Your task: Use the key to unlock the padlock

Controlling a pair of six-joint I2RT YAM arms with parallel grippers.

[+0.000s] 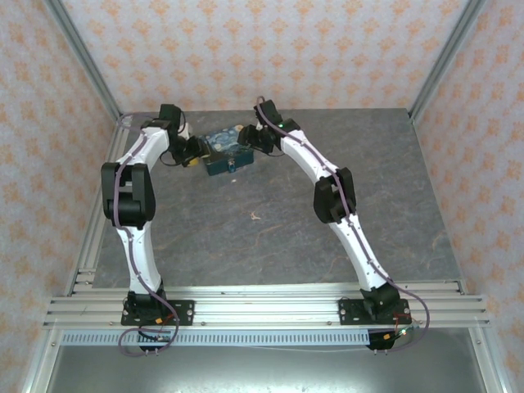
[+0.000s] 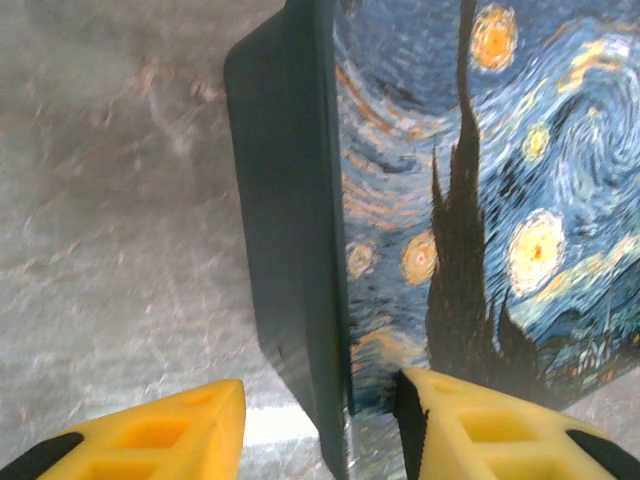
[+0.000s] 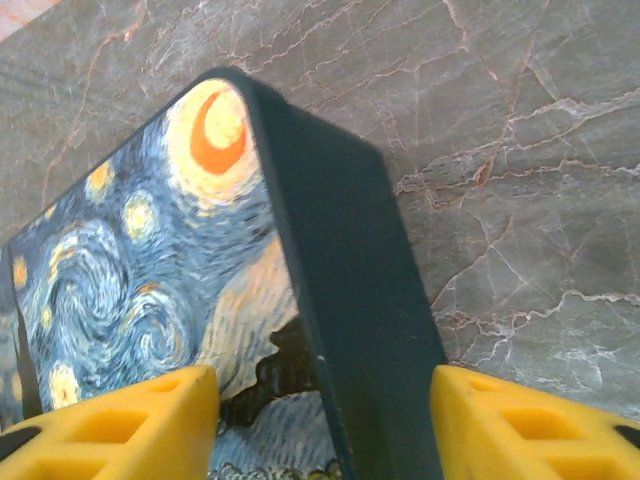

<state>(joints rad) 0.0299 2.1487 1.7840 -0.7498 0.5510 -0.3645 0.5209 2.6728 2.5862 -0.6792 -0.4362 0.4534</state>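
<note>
Top view: left gripper [image 1: 190, 152] and right gripper [image 1: 250, 139] flank the tin [image 1: 226, 147]. A speck on its near wall, probably the padlock [image 1: 232, 166], lies between them, slightly nearer the right, its long axis unreadable. Left wrist: jaws open, astride the tin's side wall. Right wrist: same, nothing gripped.

Left arm [image 1: 135, 246], right arm [image 1: 356, 241]: white shells, black joint housings [image 1: 127, 196], grey-purple cables [image 1: 135, 348], black bases [image 1: 151, 309]. Yellow plastic gripper fingers [image 2: 160, 435], hollow-celled, black-backed.
</note>
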